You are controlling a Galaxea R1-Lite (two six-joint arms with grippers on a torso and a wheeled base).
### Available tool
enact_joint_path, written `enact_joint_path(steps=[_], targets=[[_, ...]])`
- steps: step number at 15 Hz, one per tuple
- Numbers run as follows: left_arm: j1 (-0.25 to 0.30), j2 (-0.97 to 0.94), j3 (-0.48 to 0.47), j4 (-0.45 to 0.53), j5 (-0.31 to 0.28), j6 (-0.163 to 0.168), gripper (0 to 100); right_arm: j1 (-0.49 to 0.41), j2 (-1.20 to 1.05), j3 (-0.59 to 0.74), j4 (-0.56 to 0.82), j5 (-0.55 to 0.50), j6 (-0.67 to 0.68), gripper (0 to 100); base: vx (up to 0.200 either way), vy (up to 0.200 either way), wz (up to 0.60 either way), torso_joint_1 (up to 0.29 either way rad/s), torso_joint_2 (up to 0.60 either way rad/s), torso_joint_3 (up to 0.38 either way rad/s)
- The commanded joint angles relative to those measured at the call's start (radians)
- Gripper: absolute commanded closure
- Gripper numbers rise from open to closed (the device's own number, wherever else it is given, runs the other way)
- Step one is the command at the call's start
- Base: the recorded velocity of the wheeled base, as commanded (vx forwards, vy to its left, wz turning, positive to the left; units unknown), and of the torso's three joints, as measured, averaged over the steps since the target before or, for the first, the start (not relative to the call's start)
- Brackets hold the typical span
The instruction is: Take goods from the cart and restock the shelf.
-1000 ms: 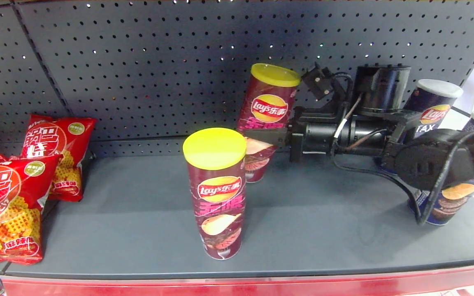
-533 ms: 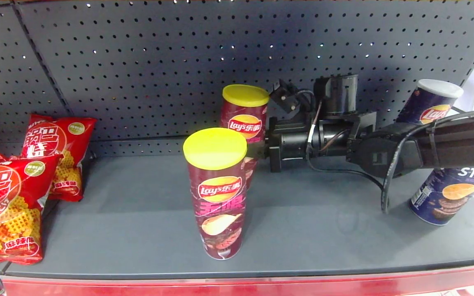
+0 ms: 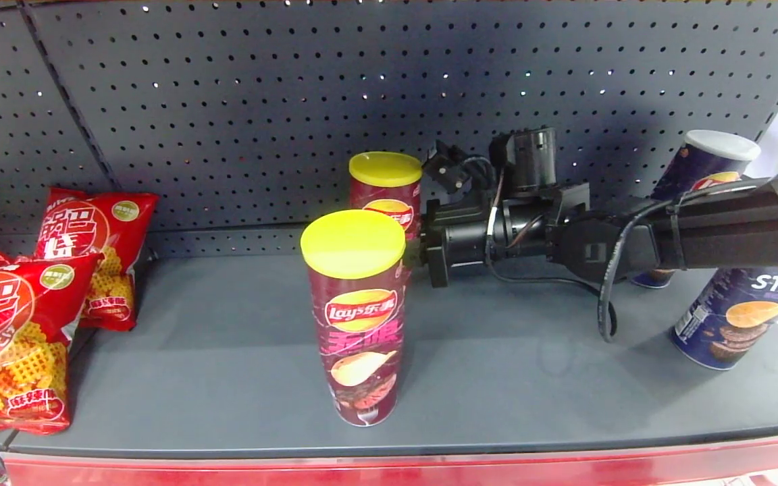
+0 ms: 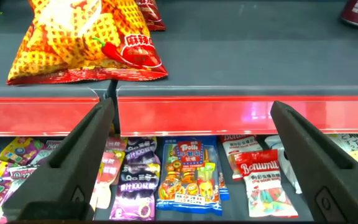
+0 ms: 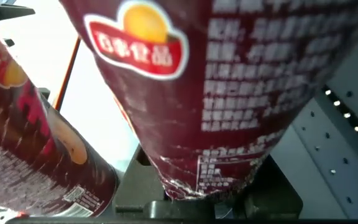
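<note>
- Grey shelf (image 3: 497, 378): right gripper (image 3: 421, 251) clenches the rear can (image 3: 385, 185), at 1 o'clock behind the front can (image 3: 358, 317).
- Set it down upright before you release.
- Left gripper (image 4: 192, 106) gapes wide.

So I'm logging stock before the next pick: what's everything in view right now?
shelf: 1, grey, red front edge.
pegboard: 1, dark grey, behind the shelf.
front maroon can: 1, yellow lid, upright mid-shelf.
rear maroon can: 1, yellow lid, behind it near the pegboard, gripped.
blue cans: 2, shelf's right end; rear one white-lidded.
red snack bags: at least 2, shelf's left end.
candy packets: many, mixed colours, level below.
left gripper: 1, black, open, facing the red edge.
right gripper: 1, black, shut on rear maroon can.
</note>
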Motion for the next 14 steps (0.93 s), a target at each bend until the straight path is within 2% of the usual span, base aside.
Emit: enact_joint_path(steps=[1,5,12,13,14], targets=[[0.0,0.002,0.0,0.0,0.0,-0.001,0,0.003,0.012,-0.007,0.004,-0.005,0.0,100,0.0,0.0,0.0,0.0,0.0,0.0],[0.0,0.002,0.0,0.0,0.0,-0.001,0,0.008,0.015,-0.008,0.041,-0.065,-0.002,100,0.0,0.0,0.0,0.0,0.0,0.0],[0.0,0.002,0.0,0.0,0.0,-0.001,0,0.008,0.017,0.004,0.043,-0.08,0.0,100,0.0,0.0,0.0,0.0,0.0,0.0],[0.0,0.002,0.0,0.0,0.0,-0.001,0,0.008,0.021,0.006,0.043,-0.083,0.0,0,0.0,0.0,0.0,0.0,0.0,0.0],[0.0,0.002,0.0,0.0,0.0,-0.001,0,0.008,0.02,0.006,0.043,-0.085,0.0,0,0.0,0.0,0.0,0.0,0.0,0.0]])
